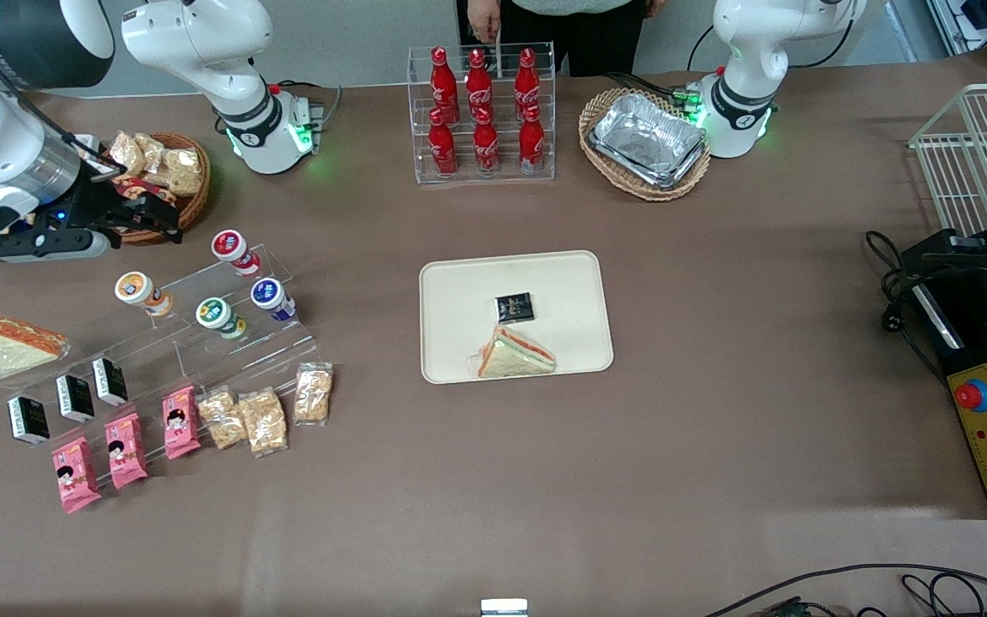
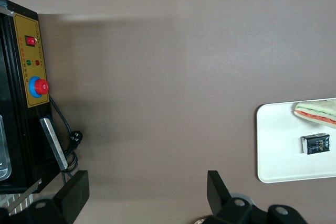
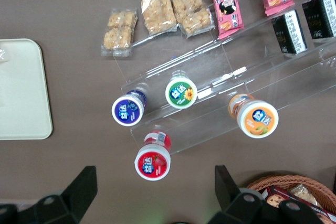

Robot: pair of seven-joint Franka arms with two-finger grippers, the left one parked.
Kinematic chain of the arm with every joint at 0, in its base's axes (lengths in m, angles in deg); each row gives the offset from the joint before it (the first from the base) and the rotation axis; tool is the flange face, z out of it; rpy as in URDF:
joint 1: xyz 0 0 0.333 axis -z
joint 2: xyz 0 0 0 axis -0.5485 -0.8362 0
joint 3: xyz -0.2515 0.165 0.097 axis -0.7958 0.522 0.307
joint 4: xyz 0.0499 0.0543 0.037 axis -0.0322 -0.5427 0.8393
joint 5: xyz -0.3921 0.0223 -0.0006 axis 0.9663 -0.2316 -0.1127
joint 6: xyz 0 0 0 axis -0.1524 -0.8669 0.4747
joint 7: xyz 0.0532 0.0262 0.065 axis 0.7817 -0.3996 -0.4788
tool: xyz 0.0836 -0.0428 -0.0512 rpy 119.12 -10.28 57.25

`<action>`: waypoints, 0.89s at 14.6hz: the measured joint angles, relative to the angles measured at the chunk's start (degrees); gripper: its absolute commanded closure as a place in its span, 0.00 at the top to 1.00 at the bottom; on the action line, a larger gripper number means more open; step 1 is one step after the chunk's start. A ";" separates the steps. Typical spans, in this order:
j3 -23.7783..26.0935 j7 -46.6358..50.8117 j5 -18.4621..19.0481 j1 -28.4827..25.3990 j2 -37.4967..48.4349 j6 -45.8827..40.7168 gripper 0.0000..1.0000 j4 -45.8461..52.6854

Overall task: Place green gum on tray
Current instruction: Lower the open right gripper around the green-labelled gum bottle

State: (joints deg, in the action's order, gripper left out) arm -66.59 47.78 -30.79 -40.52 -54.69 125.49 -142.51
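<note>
The green gum stands on a clear stepped stand, between a blue-lidded gum and an orange-lidded one. In the right wrist view the green gum shows its green-rimmed lid. The beige tray lies at mid-table and holds a sandwich and a black packet. Its corner shows in the right wrist view. My gripper hangs open and empty above the table, farther from the front camera than the stand and by the red-lidded gum. In the right wrist view the gripper is apart from the green gum.
A wicker basket of snacks sits beside the gripper. Black packets, pink bags and cracker packs lie on and near the stand's lower steps. A cola rack and a basket of foil trays stand farther back.
</note>
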 measured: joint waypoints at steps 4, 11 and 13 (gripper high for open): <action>0.11 0.01 0.00 0.00 1.71 2.41 1.00 -3.43; 0.15 0.04 0.07 0.03 -0.46 12.83 1.00 -10.14; 0.15 0.04 0.19 0.05 -2.63 15.58 1.00 -11.31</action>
State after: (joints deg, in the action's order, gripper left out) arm -66.45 47.83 -30.61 -40.47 -57.31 141.06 -153.82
